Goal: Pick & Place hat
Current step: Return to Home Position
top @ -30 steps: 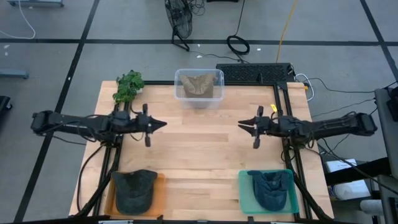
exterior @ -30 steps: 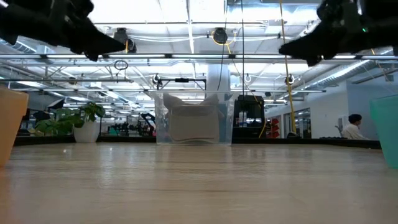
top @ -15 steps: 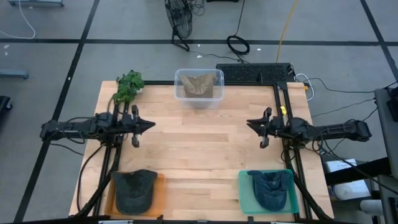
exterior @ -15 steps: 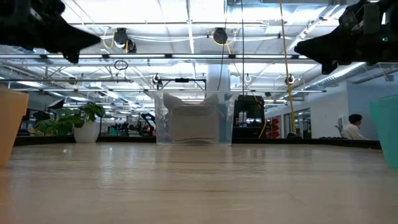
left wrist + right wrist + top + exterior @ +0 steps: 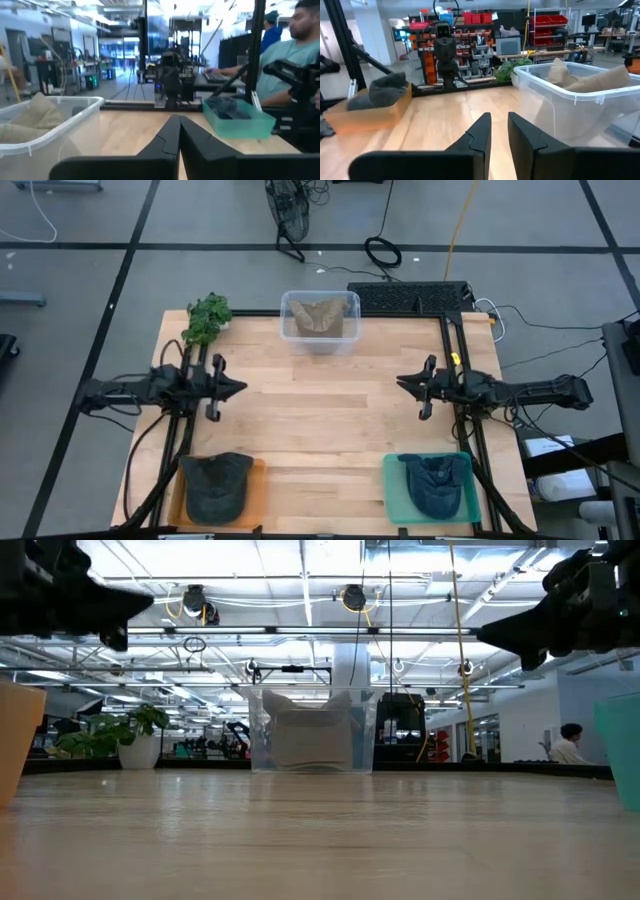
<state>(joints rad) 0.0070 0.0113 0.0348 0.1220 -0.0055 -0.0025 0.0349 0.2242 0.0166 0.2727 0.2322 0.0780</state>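
Holding my arms raised at the table's [image 5: 330, 420] sides, since the black cap [image 5: 217, 485] looks binned: left gripper [image 5: 234, 387] pressed together, right gripper [image 5: 403, 383] slightly spread, both empty.

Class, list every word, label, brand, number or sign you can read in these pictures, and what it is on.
No text can be read.
The transparent bin, orange bin and teal bin show no print.
The screen and red shelf bins in the room behind are too blurred to read.
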